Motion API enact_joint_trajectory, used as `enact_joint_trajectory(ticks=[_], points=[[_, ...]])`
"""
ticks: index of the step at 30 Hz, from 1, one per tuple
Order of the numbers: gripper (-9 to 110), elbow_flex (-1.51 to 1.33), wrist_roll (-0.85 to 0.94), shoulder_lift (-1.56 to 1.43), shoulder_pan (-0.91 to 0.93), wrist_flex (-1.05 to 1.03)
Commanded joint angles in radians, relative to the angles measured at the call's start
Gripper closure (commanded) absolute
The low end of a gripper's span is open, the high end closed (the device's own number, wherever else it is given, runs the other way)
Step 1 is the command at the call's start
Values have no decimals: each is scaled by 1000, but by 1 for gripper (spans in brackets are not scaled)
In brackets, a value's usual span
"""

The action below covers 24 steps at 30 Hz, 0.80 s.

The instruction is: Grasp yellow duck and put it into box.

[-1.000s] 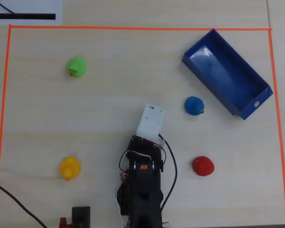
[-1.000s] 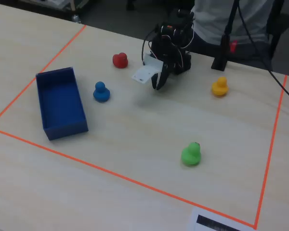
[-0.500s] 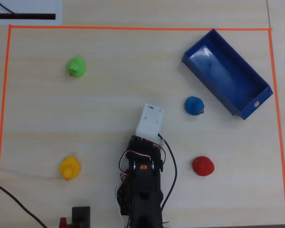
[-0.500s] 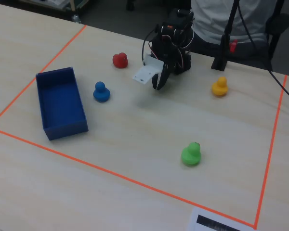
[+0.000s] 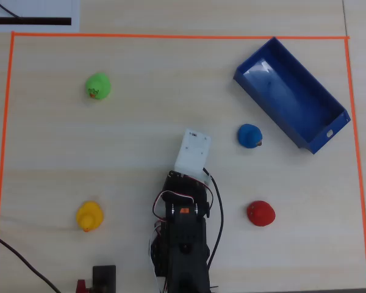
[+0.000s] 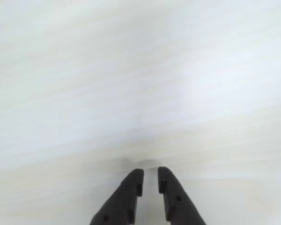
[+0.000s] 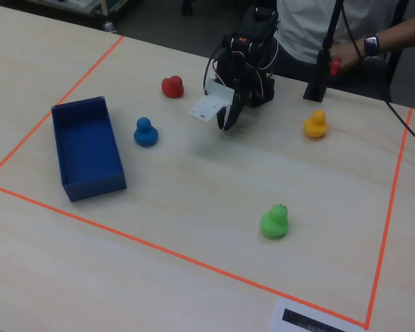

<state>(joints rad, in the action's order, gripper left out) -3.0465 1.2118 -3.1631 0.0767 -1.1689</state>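
Overhead view, left to right. Yellow duck (image 5: pixel 89 216) sits on the desk (image 5: pixel 140 134) near the lower left corner of the orange tape border (image 5: pixel 171 36), close to the left tape edge and well apart from the pincer (image 6: pixel 150 174), which hangs over the middle of the desk. Green duck (image 5: pixel 98 86) lies toward the upper left corner, far from the yellow one. Arm (image 5: pixel 182 238) comes in from the bottom edge at centre, white wrist plate (image 5: pixel 193 151) pointing up. Wrist view: pincer nearly closed, only a thin slit between the black tips, nothing gripped, bare desk below it. Between pincer and yellow duck the desk surface is open, no object in the way; a dark cable (image 5: pixel 18 256) runs across the bottom left corner just under the duck, and a small black stand (image 5: pixel 104 278) sits at the bottom edge beside it. Right of the arm: blue duck (image 5: pixel 249 135) just beside the box (image 5: pixel 326 137), red duck (image 5: pixel 260 213) lower right. Box is blue, empty, tilted diagonally in the upper right corner, slot hole in its lower short end. Blue duck stands between pincer and box.
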Motion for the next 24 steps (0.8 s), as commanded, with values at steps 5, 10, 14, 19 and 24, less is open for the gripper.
enact_joint_trajectory(ticks=[5, 10, 14, 19, 24], points=[[100, 307, 8, 153, -18, 0], [96, 506, 48, 235, -60, -2], [96, 678, 87, 318, -129, -38], [94, 834, 103, 396, -279, -167], [94, 920, 89, 465, -483, -268]])
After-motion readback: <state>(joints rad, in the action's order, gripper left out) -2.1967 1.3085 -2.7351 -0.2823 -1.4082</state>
